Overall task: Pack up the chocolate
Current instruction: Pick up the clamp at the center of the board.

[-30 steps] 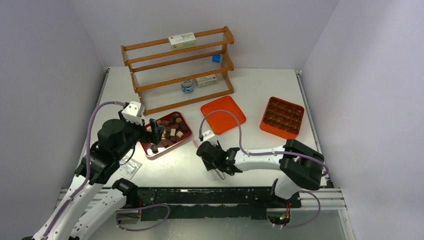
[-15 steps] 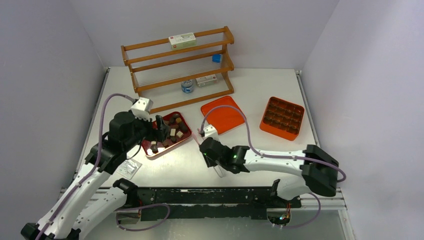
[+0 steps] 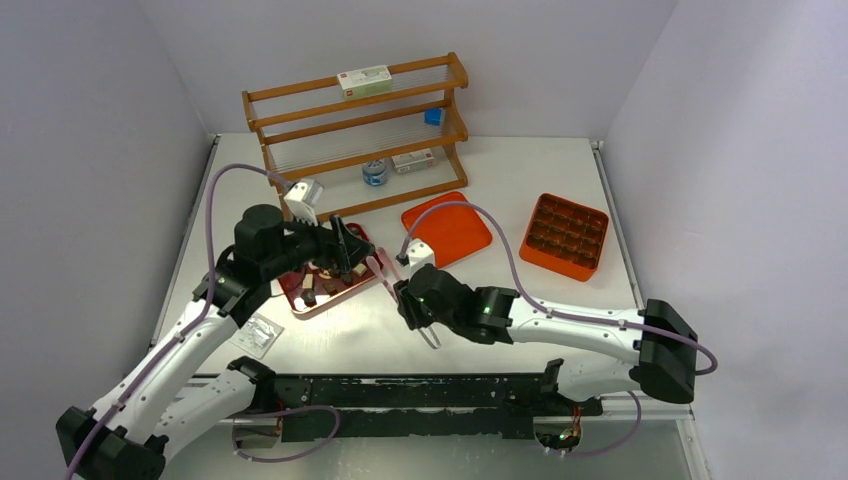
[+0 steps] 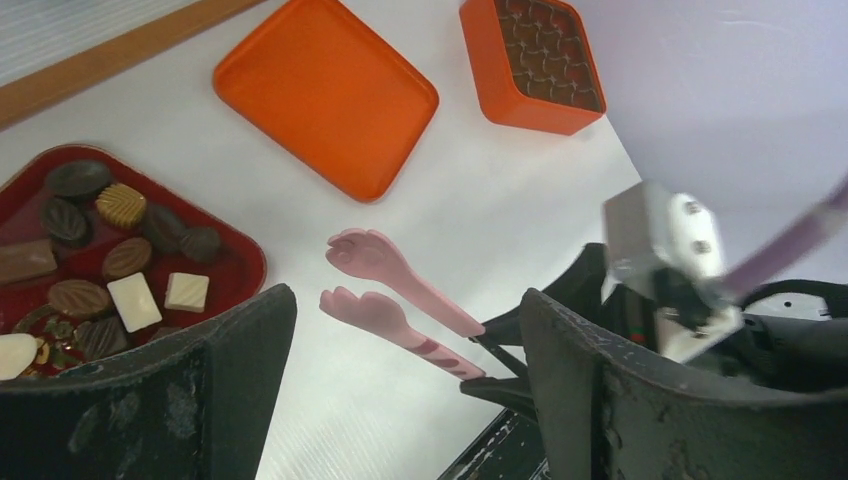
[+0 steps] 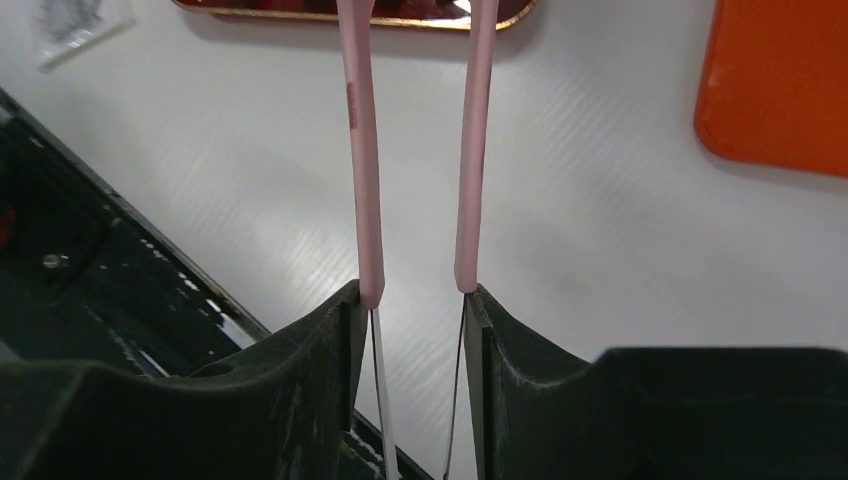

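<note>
White tabletop point(image 3: 520, 180) | red tray point(image 4: 245, 270) held the chocolate point(image 4: 133, 300) | left claw point(image 4: 405, 330) wide, empty, beside tray | right claw point(image 5: 415, 300) clamped pink tongs point(image 4: 400, 295), tips near tray rim | risk: tongs could twist in the grip, fumbling a piece.

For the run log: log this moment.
left gripper open near red tray | right gripper holds pink tongs | chocolates in tray

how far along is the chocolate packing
Early. Done: the orange lid is off the compartment box, and the right gripper grips the pink tongs. In hand: the tongs' tips reach near the red tray, by the open left gripper. Left: the chocolates all seem to sit in the tray; none shows clearly in the box.
</note>
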### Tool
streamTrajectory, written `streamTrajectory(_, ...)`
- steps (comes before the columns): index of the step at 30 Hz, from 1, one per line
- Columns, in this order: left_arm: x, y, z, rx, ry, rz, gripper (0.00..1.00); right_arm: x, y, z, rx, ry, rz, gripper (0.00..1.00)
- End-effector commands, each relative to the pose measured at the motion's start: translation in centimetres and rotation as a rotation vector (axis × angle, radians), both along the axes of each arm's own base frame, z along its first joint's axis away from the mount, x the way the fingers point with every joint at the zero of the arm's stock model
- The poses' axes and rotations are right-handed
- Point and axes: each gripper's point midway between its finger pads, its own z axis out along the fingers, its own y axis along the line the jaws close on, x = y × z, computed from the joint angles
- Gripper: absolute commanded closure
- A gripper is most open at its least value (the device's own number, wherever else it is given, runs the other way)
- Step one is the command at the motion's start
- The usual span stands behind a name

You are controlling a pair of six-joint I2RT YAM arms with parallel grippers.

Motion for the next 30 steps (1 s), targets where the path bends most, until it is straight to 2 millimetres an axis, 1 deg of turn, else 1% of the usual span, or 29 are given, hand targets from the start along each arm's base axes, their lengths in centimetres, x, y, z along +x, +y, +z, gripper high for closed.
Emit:
streamTrajectory(1, 0.2, -1.2, -1.7, -0.022, 0.041, -0.057, 0.14, 0.0, 2.0, 4.5, 0.127, -0.044, 0.041, 0.57)
streamTrajectory(5, -0.2, -1.7, -3.3, -0.012, 0.087, -0.093, 0.18, 0.3, 2.1, 5.6, 0.13, -0.049, 0.025, 0.57)
streamTrajectory(7, 0.2, -1.1, -4.1, 0.023, 0.108, -0.056, 0.2, 0.4, 1.9, 6.2, 0.135, -0.054, 0.015, 0.57)
streamTrajectory(9, 0.6, -0.1, -5.1, 0.088, 0.132, -0.005, 0.21, 0.6, 1.8, 7.0, 0.149, -0.058, -0.006, 0.57)
streamTrajectory(12, 0.8, 1.0, -6.6, 0.17, 0.169, 0.032, 0.22, 0.6, 1.6, 8.6, 0.173, -0.05, -0.027, 0.56)
streamTrajectory(16, 0.5, 1.2, -8.3, 0.199, 0.224, 0.028, 0.26, 0.3, 1.4, 10.4, 0.203, -0.059, -0.015, 0.56)
streamTrajectory(18, 0.3, 1.1, -9.0, 0.205, 0.246, 0.018, 0.27, 0.3, 1.1, 11.0, 0.208, -0.073, -0.017, 0.55)
streamTrajectory(20, 0.1, 0.9, -9.3, 0.209, 0.26, 0.005, 0.28, 0.6, 0.8, 11.1, 0.201, -0.086, -0.029, 0.55)
streamTrajectory(22, 0.0, 1.0, -9.2, 0.213, 0.262, 0.003, 0.29, 0.7, 0.6, 10.9, 0.182, -0.093, -0.028, 0.55)
streamTrajectory(25, 0.2, 1.3, -8.1, 0.216, 0.235, 0.022, 0.28, 0.8, 0.5, 9.8, 0.146, -0.087, -0.033, 0.55)
streamTrajectory(30, 0.4, 2.4, -3.9, 0.202, 0.122, 0.071, 0.24, 0.8, 0.9, 7.9, 0.1, -0.068, -0.02, 0.55)
